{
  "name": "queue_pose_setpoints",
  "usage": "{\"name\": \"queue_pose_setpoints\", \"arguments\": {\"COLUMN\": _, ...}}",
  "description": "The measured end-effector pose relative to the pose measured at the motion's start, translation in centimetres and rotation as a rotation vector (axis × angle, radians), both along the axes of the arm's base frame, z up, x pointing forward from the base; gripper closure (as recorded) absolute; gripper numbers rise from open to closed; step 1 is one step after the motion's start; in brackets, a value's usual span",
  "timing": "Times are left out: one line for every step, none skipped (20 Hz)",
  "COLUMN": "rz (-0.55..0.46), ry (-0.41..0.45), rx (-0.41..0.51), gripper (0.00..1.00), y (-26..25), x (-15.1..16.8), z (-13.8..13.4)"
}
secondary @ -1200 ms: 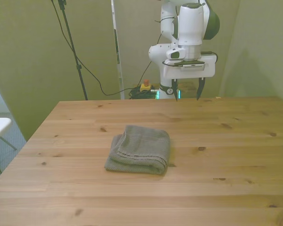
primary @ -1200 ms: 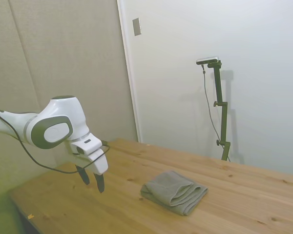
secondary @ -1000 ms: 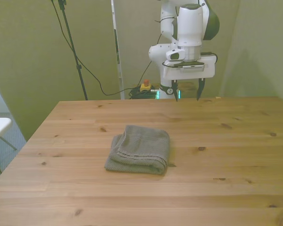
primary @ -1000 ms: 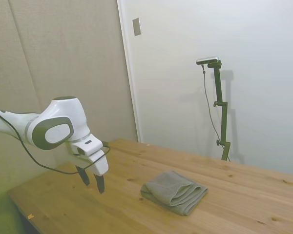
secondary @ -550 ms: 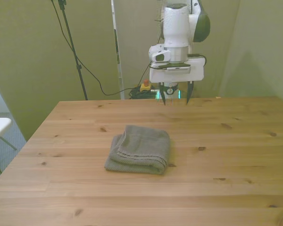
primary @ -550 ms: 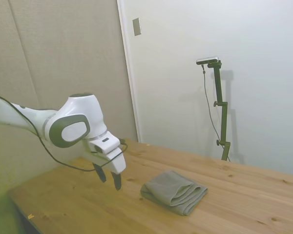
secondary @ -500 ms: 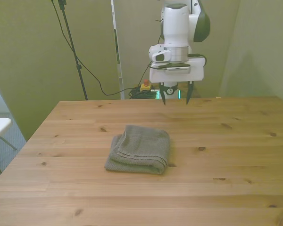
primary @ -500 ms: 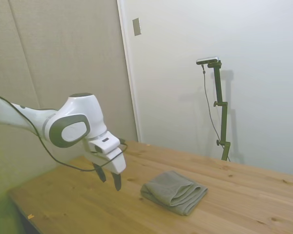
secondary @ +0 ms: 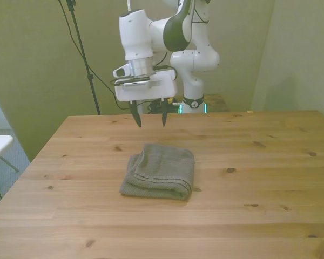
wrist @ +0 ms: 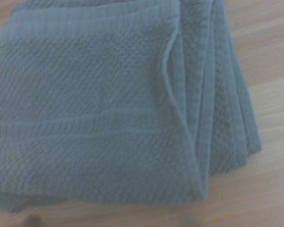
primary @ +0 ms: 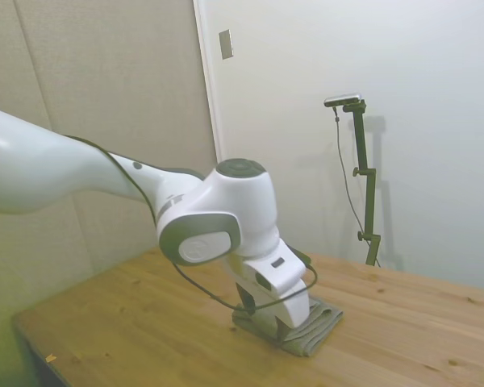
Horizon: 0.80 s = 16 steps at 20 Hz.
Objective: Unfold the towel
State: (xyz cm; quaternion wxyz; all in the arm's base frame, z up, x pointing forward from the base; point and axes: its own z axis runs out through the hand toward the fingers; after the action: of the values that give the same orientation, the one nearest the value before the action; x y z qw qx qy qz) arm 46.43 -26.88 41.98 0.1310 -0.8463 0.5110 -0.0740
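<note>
The grey-olive towel [secondary: 160, 171] lies folded in layers on the wooden table [secondary: 259, 178], a little toward the front view's left of the table's middle. My gripper [secondary: 150, 118] hangs open above the towel's far edge, clear of the cloth, with nothing between its fingers. In the side view the arm's white wrist covers most of the towel [primary: 319, 326], and the dark fingers show beneath it. The wrist view is filled by the towel [wrist: 99, 109], its stacked hemmed edges [wrist: 213, 109] showing along one side.
A black cable hangs down the wall behind the table's far left corner [secondary: 89, 75]. A small red and yellow button box [secondary: 166, 97] sits by the robot's base beyond the far edge. Bare wood surrounds the towel on all sides.
The arm has swung from near the table's far edge toward the front view's left and forward, ending over the towel. The gripper stayed open. The towel has not moved.
</note>
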Motion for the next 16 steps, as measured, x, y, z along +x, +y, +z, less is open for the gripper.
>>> {"name": "queue_pose_setpoints", "arguments": {"rz": -0.005, "ry": -0.012, "rx": 0.023, "gripper": 0.0, "y": -1.0, "x": 0.3, "z": -0.7}}
{"name": "queue_pose_setpoints", "arguments": {"rz": -0.011, "ry": -0.019, "rx": 0.043, "gripper": 0.0, "y": -1.9, "x": 0.5, "z": -1.3}}
{"name": "queue_pose_setpoints", "arguments": {"rz": -0.013, "ry": -0.023, "rx": 0.061, "gripper": 0.0, "y": -2.6, "x": 0.7, "z": -1.9}}
{"name": "queue_pose_setpoints", "arguments": {"rz": -0.014, "ry": -0.026, "rx": 0.078, "gripper": 0.0, "y": -3.2, "x": 0.9, "z": -2.4}}
{"name": "queue_pose_setpoints", "arguments": {"rz": -0.016, "ry": -0.029, "rx": 0.098, "gripper": 0.0, "y": -3.7, "x": 1.0, "z": -2.7}}
{"name": "queue_pose_setpoints", "arguments": {"rz": -0.014, "ry": -0.035, "rx": 0.116, "gripper": 0.0, "y": -4.1, "x": 1.1, "z": -3.0}}
{"name": "queue_pose_setpoints", "arguments": {"rz": -0.012, "ry": -0.042, "rx": 0.13, "gripper": 0.0, "y": -4.5, "x": 1.1, "z": -3.2}}
{"name": "queue_pose_setpoints", "arguments": {"rz": -0.009, "ry": -0.058, "rx": 0.146, "gripper": 0.0, "y": -4.8, "x": 1.1, "z": -3.5}}
{"name": "queue_pose_setpoints", "arguments": {"rz": 0.0, "ry": -0.082, "rx": 0.162, "gripper": 0.0, "y": -5.0, "x": 1.2, "z": -3.7}}
{"name": "queue_pose_setpoints", "arguments": {"rz": 0.008, "ry": -0.103, "rx": 0.175, "gripper": 0.0, "y": -5.1, "x": 1.3, "z": -4.0}}
{"name": "queue_pose_setpoints", "arguments": {"rz": 0.016, "ry": -0.121, "rx": 0.194, "gripper": 0.0, "y": -5.0, "x": 1.4, "z": -4.2}}
{"name": "queue_pose_setpoints", "arguments": {"rz": 0.03, "ry": -0.137, "rx": 0.22, "gripper": 0.0, "y": -4.7, "x": 1.5, "z": -4.5}}
{"name": "queue_pose_setpoints", "arguments": {"rz": 0.044, "ry": -0.145, "rx": 0.243, "gripper": 0.0, "y": -4.4, "x": 1.6, "z": -4.7}}
{"name": "queue_pose_setpoints", "arguments": {"rz": 0.053, "ry": -0.152, "rx": 0.257, "gripper": 0.0, "y": -4.2, "x": 1.7, "z": -4.9}}
{"name": "queue_pose_setpoints", "arguments": {"rz": 0.058, "ry": -0.157, "rx": 0.269, "gripper": 0.0, "y": -4.0, "x": 1.8, "z": -5.1}}
{"name": "queue_pose_setpoints", "arguments": {"rz": 0.063, "ry": -0.167, "rx": 0.278, "gripper": 0.0, "y": -3.9, "x": 1.8, "z": -5.3}}
